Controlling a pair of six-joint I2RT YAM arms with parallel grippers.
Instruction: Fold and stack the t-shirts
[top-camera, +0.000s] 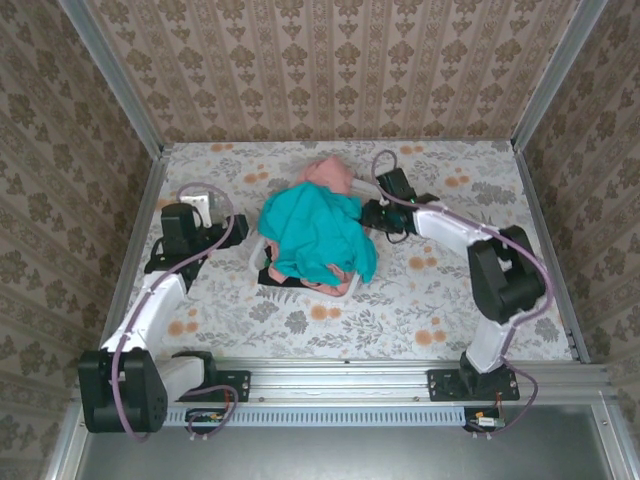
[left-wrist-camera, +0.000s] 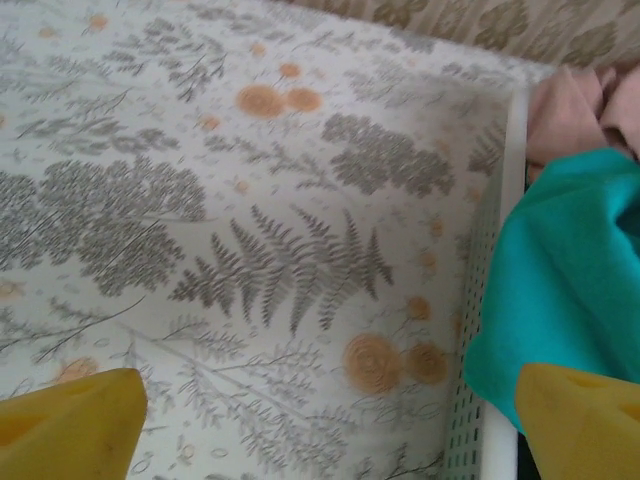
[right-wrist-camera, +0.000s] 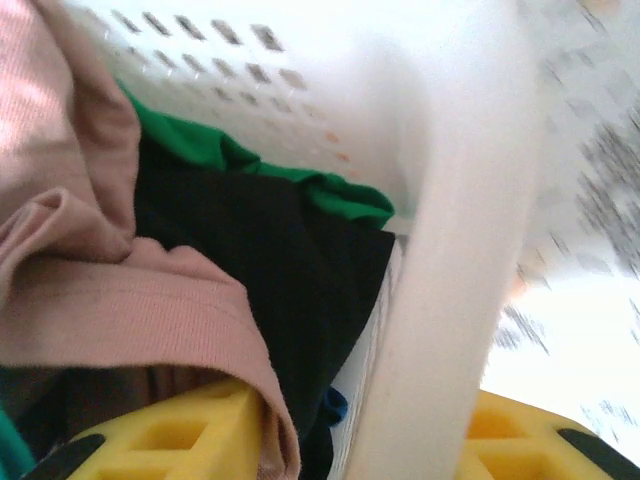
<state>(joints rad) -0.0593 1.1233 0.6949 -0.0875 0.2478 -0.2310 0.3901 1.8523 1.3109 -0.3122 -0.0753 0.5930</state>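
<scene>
A white slotted laundry basket (top-camera: 256, 252) sat mid-table on the floral tablecloth (top-camera: 420, 300), almost buried. A teal-green t-shirt (top-camera: 315, 235) was heaped over it and spilled past the near rim, so from above little more than strips of white rim at the left, the near right corner and the far right could be made out. A salmon-pink t-shirt (top-camera: 325, 175) bulged out at the far side. More pink cloth peeped from under the teal hem at the near right; whether it belonged to the same shirt could not be told.

The left gripper (left-wrist-camera: 320, 430) hung just beside the basket's left wall, over bare tablecloth. Its yellow fingertips (left-wrist-camera: 70, 425) were cut off at the lower corners of the wrist view and stood wide apart with nothing between them. The right-hand tip overlapped a teal fold hanging over the wall, but contact could not be judged.

The right gripper (right-wrist-camera: 345, 445) straddled the basket's far right rim. One yellow finger (right-wrist-camera: 170, 440) was inside, half covered by a pink hem draped over it, and the other was outside the wall. The rim ran up between them, blurred and washed out by glare. Whether the jaws pressed on the wall or the cloth could not be told. Deeper in the basket lay a green fabric (right-wrist-camera: 300, 185) and a dark mass (right-wrist-camera: 260, 270), too shadowed to name.
</scene>
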